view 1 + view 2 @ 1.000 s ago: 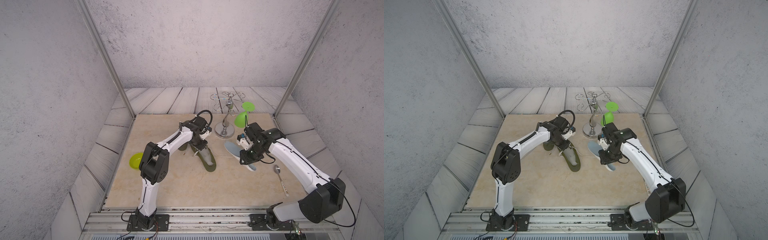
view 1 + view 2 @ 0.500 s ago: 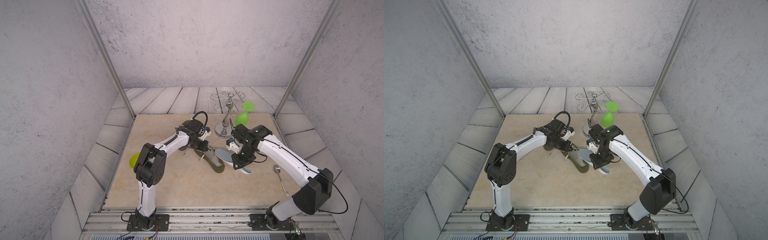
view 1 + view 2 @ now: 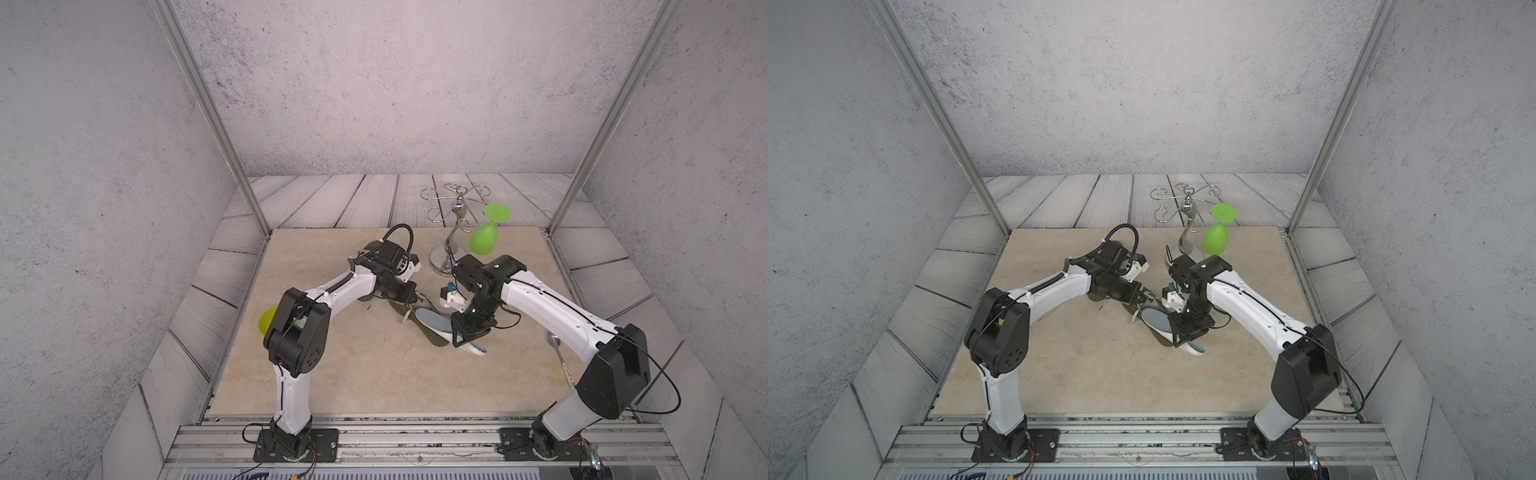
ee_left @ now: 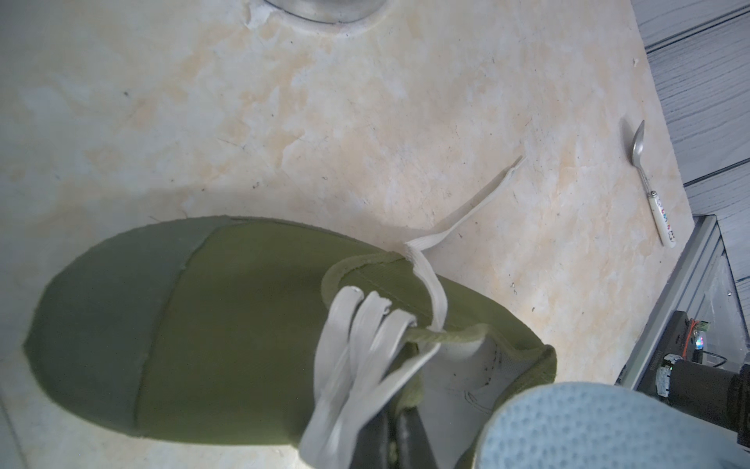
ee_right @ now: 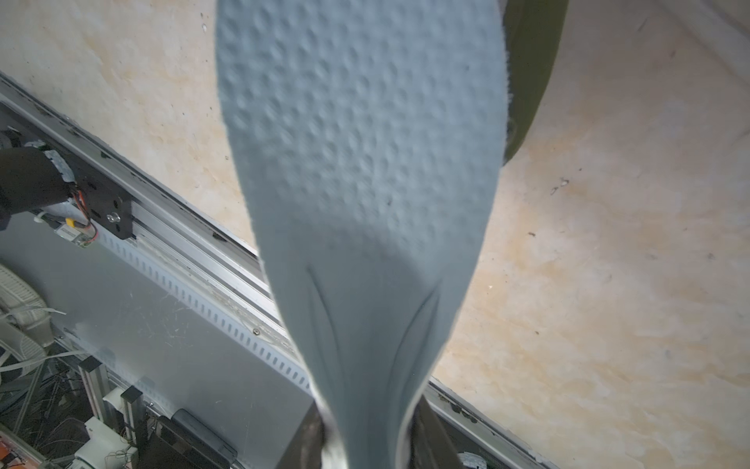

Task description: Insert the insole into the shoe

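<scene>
Insertion begun, not finished. Insole [image 3: 434, 321] lay slanted over the shoe [image 3: 433, 340], its wide forefoot end above the shoe's opening and its narrow heel end jutting out past the shoe's side. Pale lining inside the shoe was uncovered in the left wrist view, so nothing was seated. Judged remaining: feed the forefoot in under the laces [image 4: 357, 345], then press the heel end down.

Left arm reached low to the shoe, left gripper [image 4: 391, 444] pinched tight on the shoe's collar beside the laces. Right arm was bent at the elbow, wrist pointing down beside the shoe, right gripper [image 5: 367, 440] clamped on the insole's heel end.
</scene>
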Robot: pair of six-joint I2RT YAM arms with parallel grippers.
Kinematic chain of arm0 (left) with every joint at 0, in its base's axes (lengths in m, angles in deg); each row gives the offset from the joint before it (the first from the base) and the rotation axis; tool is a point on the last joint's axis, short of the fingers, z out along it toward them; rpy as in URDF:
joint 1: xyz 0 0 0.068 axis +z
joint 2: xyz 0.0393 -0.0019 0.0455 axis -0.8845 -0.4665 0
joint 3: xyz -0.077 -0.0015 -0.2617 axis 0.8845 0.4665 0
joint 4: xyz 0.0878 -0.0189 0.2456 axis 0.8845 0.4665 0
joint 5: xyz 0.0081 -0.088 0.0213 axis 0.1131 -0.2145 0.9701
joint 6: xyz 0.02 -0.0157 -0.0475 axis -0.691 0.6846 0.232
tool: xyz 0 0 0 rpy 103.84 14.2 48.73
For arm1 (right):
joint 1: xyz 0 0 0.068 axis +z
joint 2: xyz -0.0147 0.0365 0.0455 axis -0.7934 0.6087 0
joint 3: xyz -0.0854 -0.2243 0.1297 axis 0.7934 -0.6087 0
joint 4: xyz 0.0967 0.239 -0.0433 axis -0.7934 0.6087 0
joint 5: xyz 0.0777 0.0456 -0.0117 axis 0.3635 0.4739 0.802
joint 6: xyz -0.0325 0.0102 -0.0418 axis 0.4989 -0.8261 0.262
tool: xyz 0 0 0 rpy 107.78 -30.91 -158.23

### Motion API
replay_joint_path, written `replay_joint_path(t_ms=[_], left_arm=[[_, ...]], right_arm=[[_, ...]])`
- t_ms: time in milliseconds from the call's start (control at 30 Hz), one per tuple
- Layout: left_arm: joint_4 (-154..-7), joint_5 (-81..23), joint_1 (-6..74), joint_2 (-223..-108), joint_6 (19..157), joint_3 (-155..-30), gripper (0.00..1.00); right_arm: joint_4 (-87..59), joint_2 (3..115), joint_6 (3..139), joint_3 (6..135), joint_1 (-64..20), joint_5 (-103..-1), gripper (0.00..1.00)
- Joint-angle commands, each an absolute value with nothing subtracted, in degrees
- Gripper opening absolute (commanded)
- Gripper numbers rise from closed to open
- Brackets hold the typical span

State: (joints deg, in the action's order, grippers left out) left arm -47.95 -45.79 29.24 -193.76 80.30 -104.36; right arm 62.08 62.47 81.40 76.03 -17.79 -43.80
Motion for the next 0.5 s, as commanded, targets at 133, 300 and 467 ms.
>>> replay_joint_path(t_ms=[133,300,467], left_arm=[[-50.4,-46.9,29.4,-189.5,79.9,-103.0,0.00],[-50.4,-46.8,29.1,-189.4,79.5,-102.4,0.00],[-52.9,-48.4,28.6,-189.8,80.8,-102.3,0.00]], right_arm=[[59.3,65.6,80.8,73.8,-19.5,-42.2,0.32],[59.0,67.4,80.0,74.9,-19.8,-45.1,0.31],[56.7,70.1,79.3,76.5,-19.6,-45.9,0.31]])
